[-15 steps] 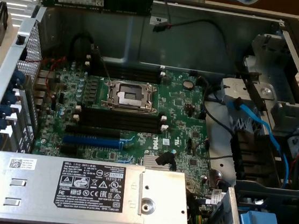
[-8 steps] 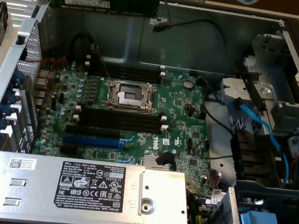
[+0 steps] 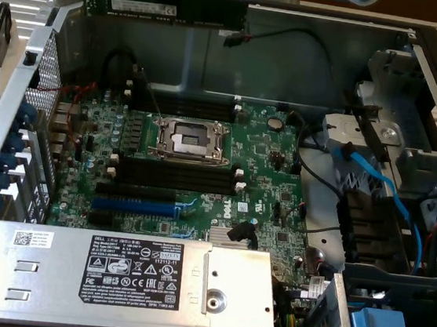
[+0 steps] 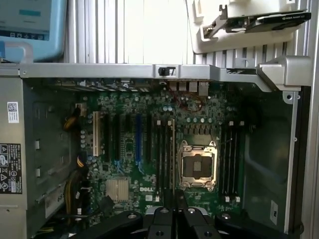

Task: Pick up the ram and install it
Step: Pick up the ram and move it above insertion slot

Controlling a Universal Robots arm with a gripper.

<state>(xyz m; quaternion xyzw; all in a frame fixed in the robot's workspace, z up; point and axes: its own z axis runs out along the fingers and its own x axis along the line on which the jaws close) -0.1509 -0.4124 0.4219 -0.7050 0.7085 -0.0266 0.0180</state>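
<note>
Nearest the lens: my gripper (image 4: 174, 211), black knuckles in the foreground of the wrist view, with the open computer below them.
Grip: I am clamped on the ram (image 3: 163, 9), pinching the middle of its upper edge. The stick hangs level, and its lower edge is bare for a slot.
Where the ram is: in the air over the memory slots, well above the motherboard (image 3: 258, 160). It touches nothing but my fingers, and its whitish label strip faces the exterior camera.
Orientation: the long axis runs across the exterior view, parallel to the black memory slots (image 3: 174, 176). I judge that is why I carry it this way round.
Slots: they look empty, with white end clips (image 3: 239, 186) at their ends, and they lie just beside the CPU socket (image 3: 192, 139). The blue expansion slot (image 3: 136, 204) sits between them and the power supply (image 3: 142, 277).
Progress: by my reading the pickup is done, and the stick is not yet seated in any slot.
</note>
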